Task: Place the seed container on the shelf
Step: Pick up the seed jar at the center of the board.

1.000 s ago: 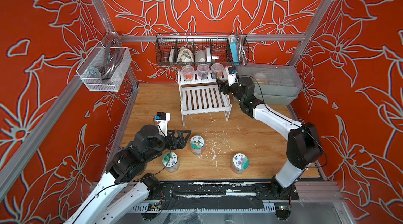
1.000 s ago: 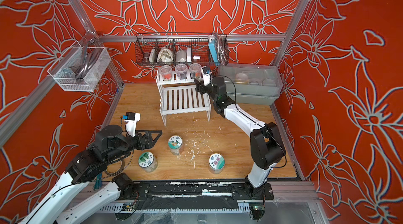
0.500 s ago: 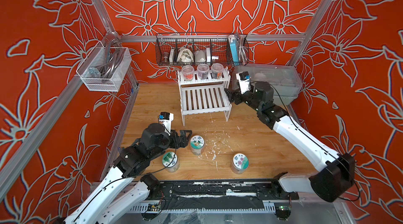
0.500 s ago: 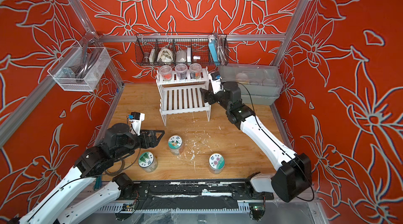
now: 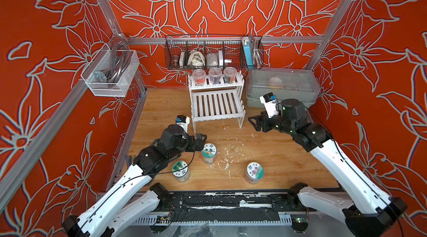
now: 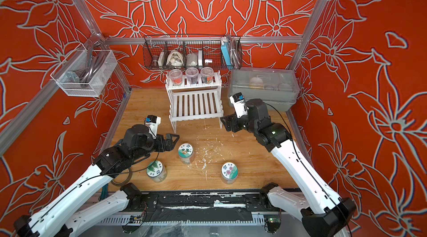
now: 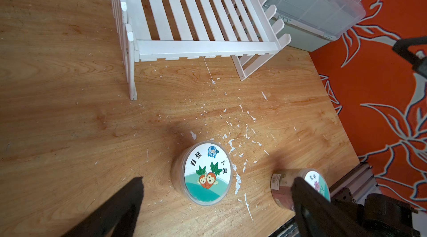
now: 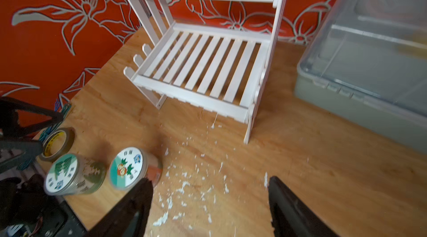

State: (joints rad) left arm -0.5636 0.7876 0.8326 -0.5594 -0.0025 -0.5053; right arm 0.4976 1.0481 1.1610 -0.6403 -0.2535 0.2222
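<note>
In both top views the left gripper (image 5: 203, 141) hovers with its jaws wide apart and empty. The carrot-lid seed container (image 5: 208, 151) stands upright on the wooden table (image 5: 277, 159), just under and ahead of its fingertips. The leaf-lid container (image 5: 180, 168) sits back beneath that arm. The flower-lid container (image 5: 254, 170) stands well off to the side. The right gripper (image 5: 253, 123), jaws also apart and empty, hangs just beside the front right leg of the white shelf (image 5: 217, 106). The shelf's lower tier is bare, and three clear tubs (image 5: 215, 75) line its upper tier.

In the left wrist view, the carrot-lid seed container (image 7: 208, 173) sits between the spread fingers (image 7: 129, 201), touching neither. The shelf lies farther ahead.

In the right wrist view, the fingers (image 8: 286, 205) spread over flecked table. The shelf stands ahead, and a tape roll (image 8: 57, 143) lies past the two containers off to one side.
</note>
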